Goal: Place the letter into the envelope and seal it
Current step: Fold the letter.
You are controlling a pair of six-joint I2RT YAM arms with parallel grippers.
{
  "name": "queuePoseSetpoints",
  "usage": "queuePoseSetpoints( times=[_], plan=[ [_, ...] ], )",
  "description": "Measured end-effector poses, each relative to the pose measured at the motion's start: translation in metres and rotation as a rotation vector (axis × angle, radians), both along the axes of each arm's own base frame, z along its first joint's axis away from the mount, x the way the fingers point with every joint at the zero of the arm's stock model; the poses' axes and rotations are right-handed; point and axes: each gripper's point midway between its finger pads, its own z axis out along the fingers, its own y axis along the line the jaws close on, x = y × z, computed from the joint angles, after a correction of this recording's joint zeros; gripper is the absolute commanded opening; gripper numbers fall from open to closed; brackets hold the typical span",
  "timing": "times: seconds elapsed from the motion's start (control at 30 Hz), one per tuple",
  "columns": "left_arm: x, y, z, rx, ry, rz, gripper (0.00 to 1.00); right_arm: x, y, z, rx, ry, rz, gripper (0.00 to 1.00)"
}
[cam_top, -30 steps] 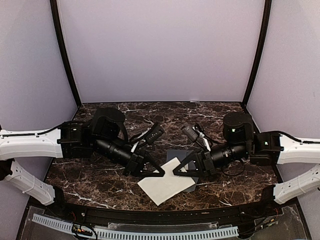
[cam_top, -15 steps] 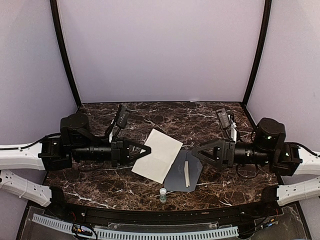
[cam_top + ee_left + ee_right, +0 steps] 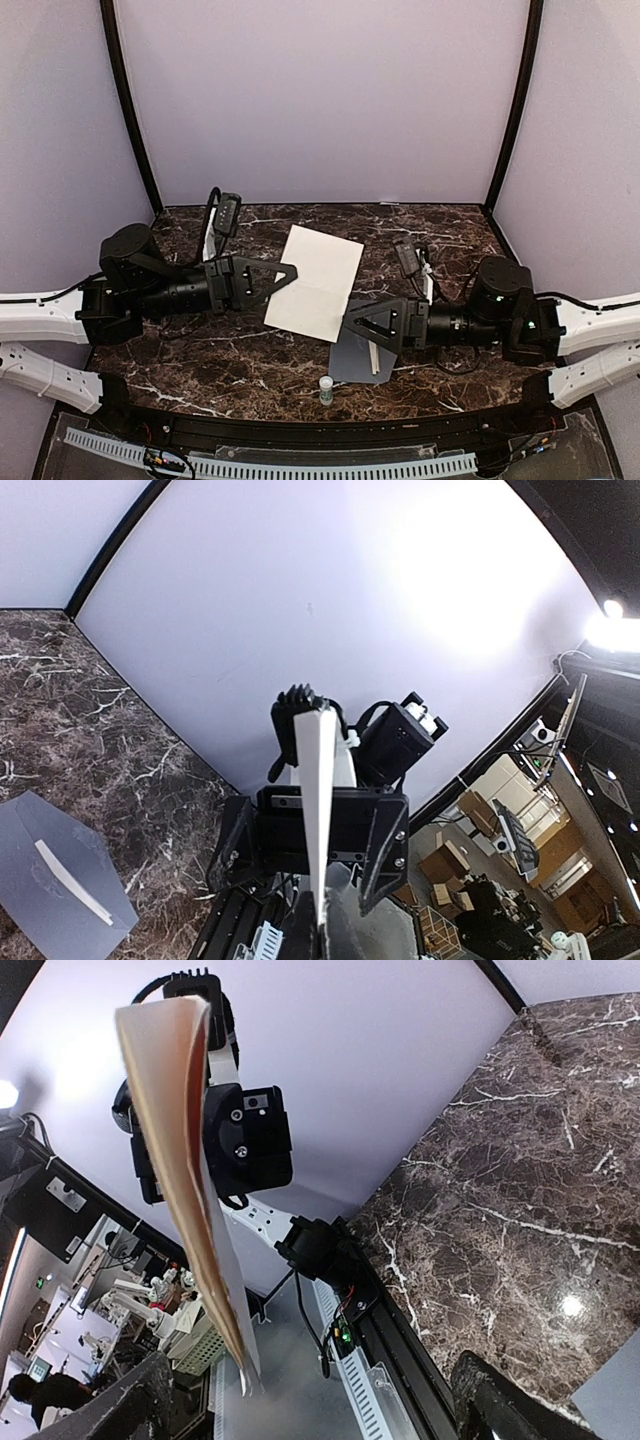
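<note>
Slate-grey paper, flat and matte, is what the envelope (image 3: 352,362) is made of. It lies on the dark, white-veined marble tabletop (image 3: 430,230) near the front edge, with a narrow pale strip (image 3: 372,356) running across its face. Just in front of it stands a small white vial (image 3: 326,388).

The letter (image 3: 318,282) is a crisp rectangular sheet with a faint fold line. It is raised off the tabletop by the left tool (image 3: 292,274), whose jaws are pressed together on its left edge.

From above we see the sheet as a broad white rectangle. The left wrist view shows it edge-on as a thin white blade (image 3: 318,810), with the envelope (image 3: 45,895) low at the left, its pointed outline plain. The right wrist view shows a tan, printed-looking side of the sheet (image 3: 190,1180), bowed slightly, which the overhead camera never shows. It also catches only a grey corner of the envelope (image 3: 612,1400).

The right tool (image 3: 350,322) stands with its jaws wide apart and nothing between them; its two black fingers (image 3: 500,1405) sit at opposite lower corners of its own view. From above, this tool covers the envelope's far right part, and we cannot tell whether it touches the paper. The letter's nearest corner hangs just beside the left part of the envelope.
</note>
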Motion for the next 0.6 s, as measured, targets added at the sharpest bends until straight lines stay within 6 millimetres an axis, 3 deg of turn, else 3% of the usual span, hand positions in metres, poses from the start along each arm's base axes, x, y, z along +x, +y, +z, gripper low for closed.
queuePoseSetpoints(
  times=[0.1, 0.3, 0.6],
  plan=[
    [-0.003, 0.0, 0.004, -0.017, 0.002, -0.016, 0.0, 0.001, 0.008, 0.005, 0.017, -0.005, 0.004, 0.87],
    [-0.009, -0.002, 0.006, -0.032, 0.0, -0.055, 0.0, 0.001, 0.018, 0.03, 0.09, -0.025, 0.016, 0.67],
    [-0.013, -0.003, 0.005, -0.038, 0.007, -0.08, 0.0, -0.001, 0.02, 0.047, 0.143, -0.042, 0.024, 0.19]
  ],
)
